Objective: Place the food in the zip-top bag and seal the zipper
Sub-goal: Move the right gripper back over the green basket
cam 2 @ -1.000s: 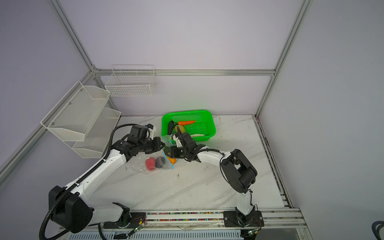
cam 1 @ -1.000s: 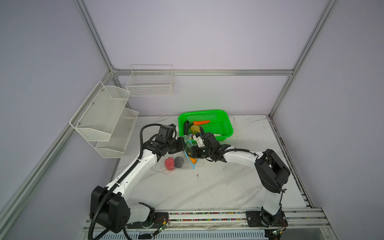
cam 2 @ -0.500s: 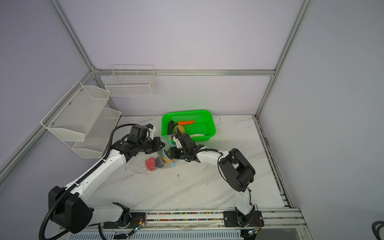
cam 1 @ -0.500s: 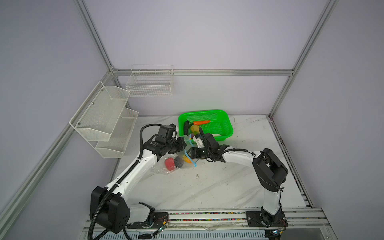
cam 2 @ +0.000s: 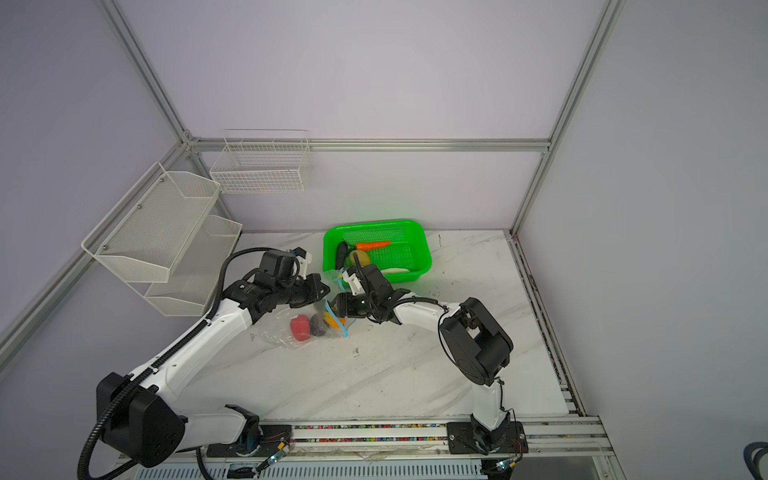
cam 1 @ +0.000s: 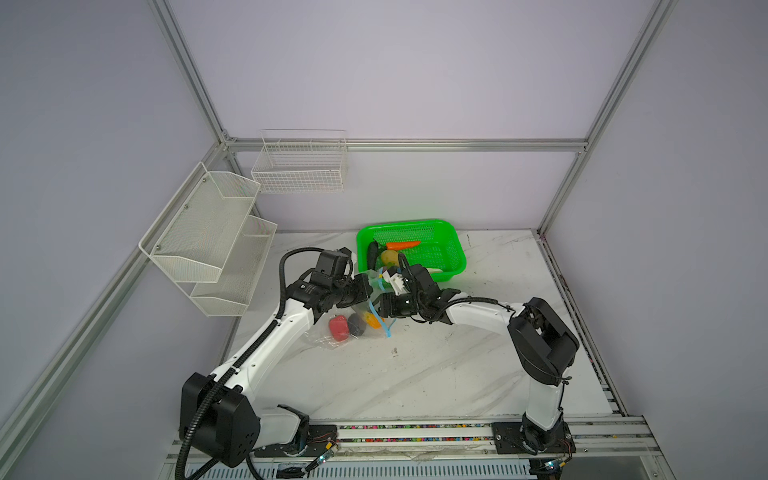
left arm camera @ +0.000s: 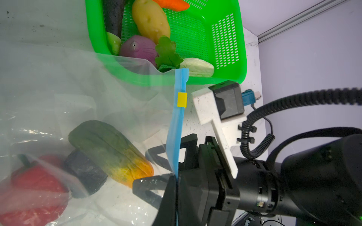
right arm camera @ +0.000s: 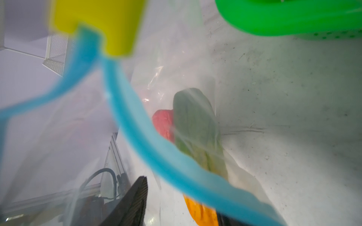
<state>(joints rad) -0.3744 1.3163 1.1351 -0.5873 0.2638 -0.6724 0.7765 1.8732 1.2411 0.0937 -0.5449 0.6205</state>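
Landmark: green basket (cam 1: 457, 254) at the back of the counter (cam 1: 415, 374); every place below is given from it.
Zip-top bag (cam 1: 328, 338): lies on the counter just on the robot's side of the basket's left corner. One corner of its film laps the basket's wall.
Zipper (left arm camera: 177, 125): parted into two blue strips, so the mouth is open. The yellow slider (left arm camera: 182, 99) is at the end next to the basket.
Food in the bag: squash (left arm camera: 109, 150) nearest the basket, then a dark piece (left arm camera: 86, 174), and the red pepper (left arm camera: 33, 189) farthest from it.
Food in the basket: potato (left arm camera: 150, 18), carrot (left arm camera: 172, 4), onion (left arm camera: 137, 47) and more.
Squash axis: runs from the mouth into the bag, in line with the right gripper's reach, orange end toward that gripper.
Right gripper (left arm camera: 142, 169): fingers spread inside the mouth, pointing away from the basket. The orange end lies between them with a clear gap to one finger, so it seems to hold nothing.
Left gripper (cam 1: 369, 296): pressed together on the upper zipper strip, pinching it up off the counter beside the basket's left corner.
Nearer arm: the right one, whose wrist is just in front of the basket's near wall. The left is taken up with the bag.
Next move, as a judgement: back out along the squash's axis without snagging the lower strip, then turn to the basket.
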